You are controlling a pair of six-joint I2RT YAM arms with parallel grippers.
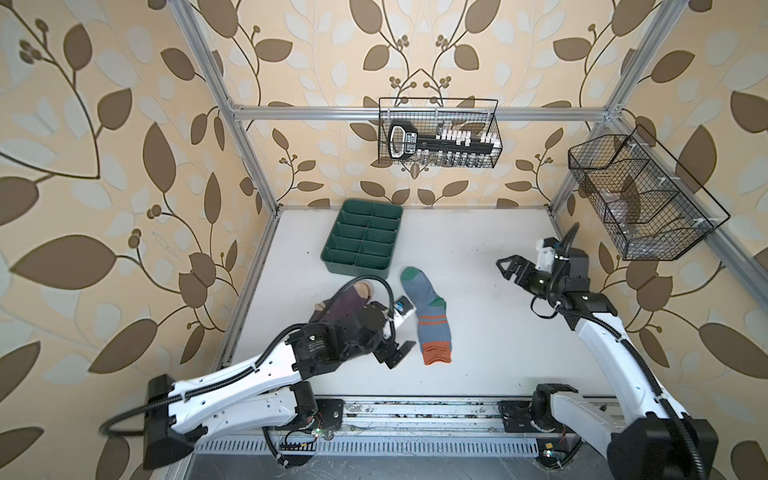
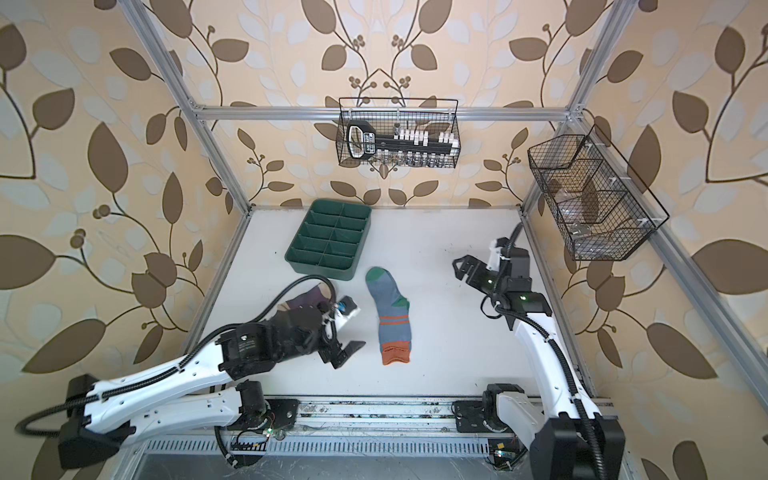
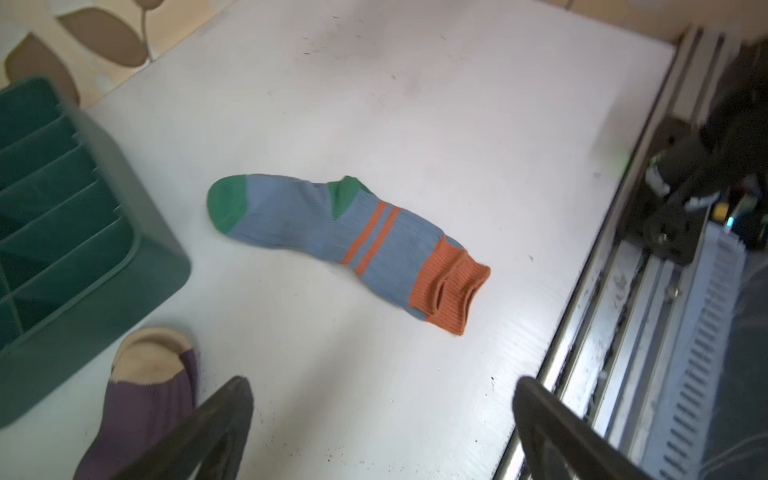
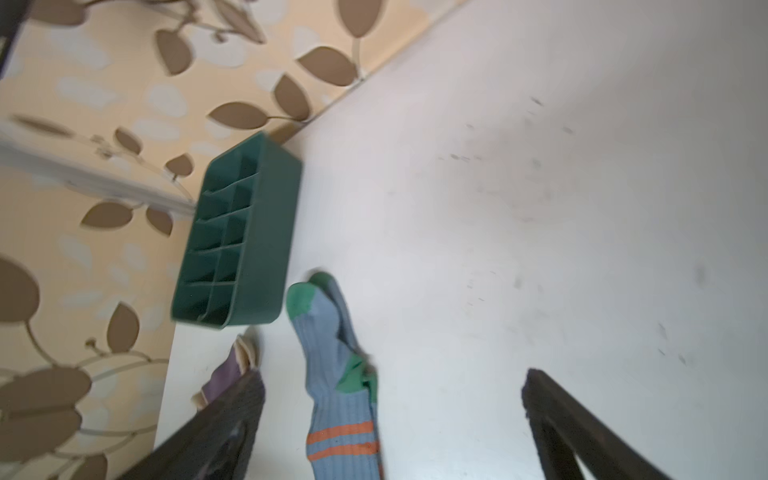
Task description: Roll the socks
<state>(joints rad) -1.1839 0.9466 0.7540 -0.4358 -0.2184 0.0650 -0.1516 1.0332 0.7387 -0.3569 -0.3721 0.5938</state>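
Hovering left jaws open and empty, facing blue sock [image 3: 316,226] just ahead, with purple sock [image 3: 145,405] beside; holding right jaws open, empty, well apart from both.

This is a robot lab cell: an aluminium frame [image 1: 311,112] carries leaf-patterned wallpaper [image 1: 104,187] around a white table [image 1: 478,324]. Two robot arms [image 1: 245,376] stand on a rail [image 1: 415,411] at the near edge, and wire baskets [image 1: 439,132] hang far and right.
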